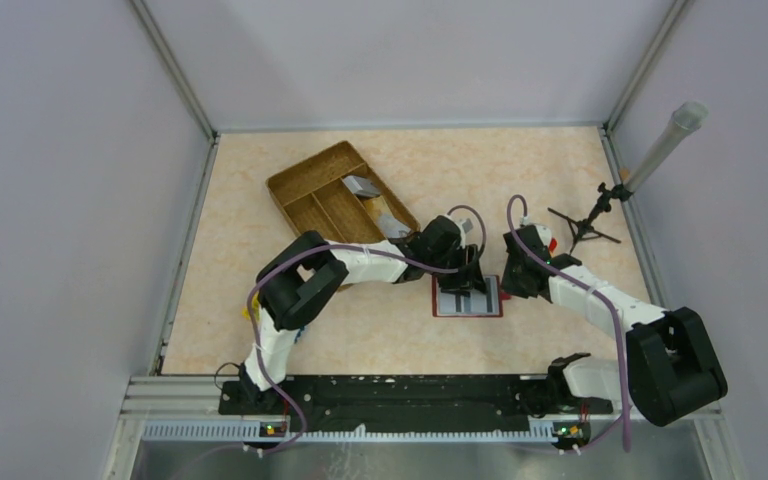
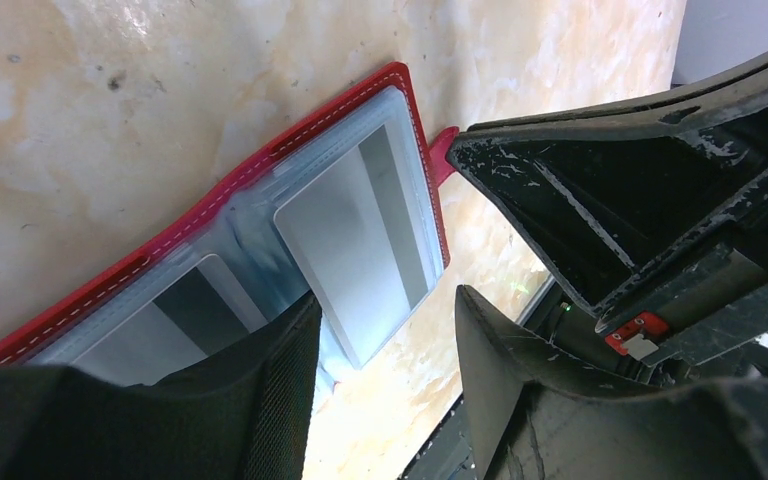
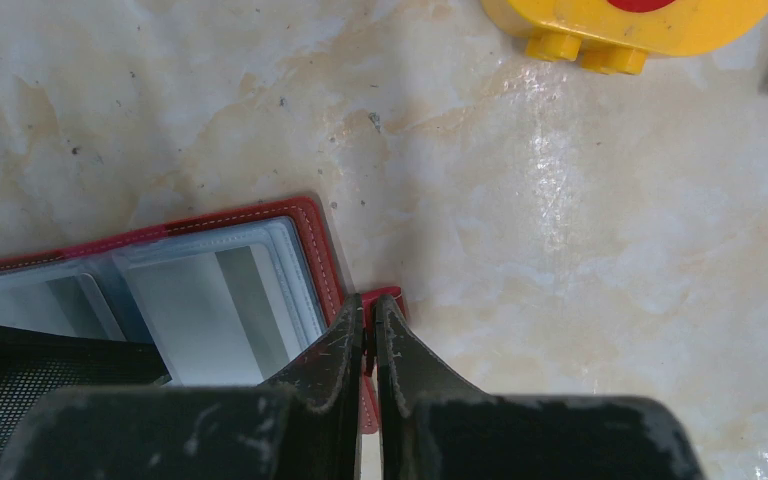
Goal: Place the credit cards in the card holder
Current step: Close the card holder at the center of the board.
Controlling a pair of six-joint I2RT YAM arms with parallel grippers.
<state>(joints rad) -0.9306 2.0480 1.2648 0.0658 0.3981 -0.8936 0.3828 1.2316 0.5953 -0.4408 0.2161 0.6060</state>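
Currently the card holder (image 1: 467, 297) lies open and flat on the table (image 1: 260, 330), approx. at ctr, just ahead of both arms. Red stitched cover, clear sleeves facing up. A grey card (image 2: 345, 250) is seen inside the right sleeve; a second grey card (image 2: 160, 315) is seen in the left sleeve, partly hidden by a finger.

Right gripper (image 3: 372, 312): clenched. The small red tab at the holder's right edge is pinched between its fingertips, w/ almost no gap left between them.

Left gripper (image 2: 385, 300): released. Its fingers are partly open over the holder's far-right part, w/ a corner of the right-sleeve card showing in the gap. No grip on the card can be made out. Whether a pad touches the sleeve cannot be told.

Wooden tray (image 1: 310, 195): placed far-left of the holder, set at an angle, w/ long compartments. In its right compartment a loose grey card (image 1: 362, 185) and a tan card (image 1: 390, 215) are seen.

Yellow toy block (image 3: 630, 20): located right of the holder, apart from it, beyond the right gripper.
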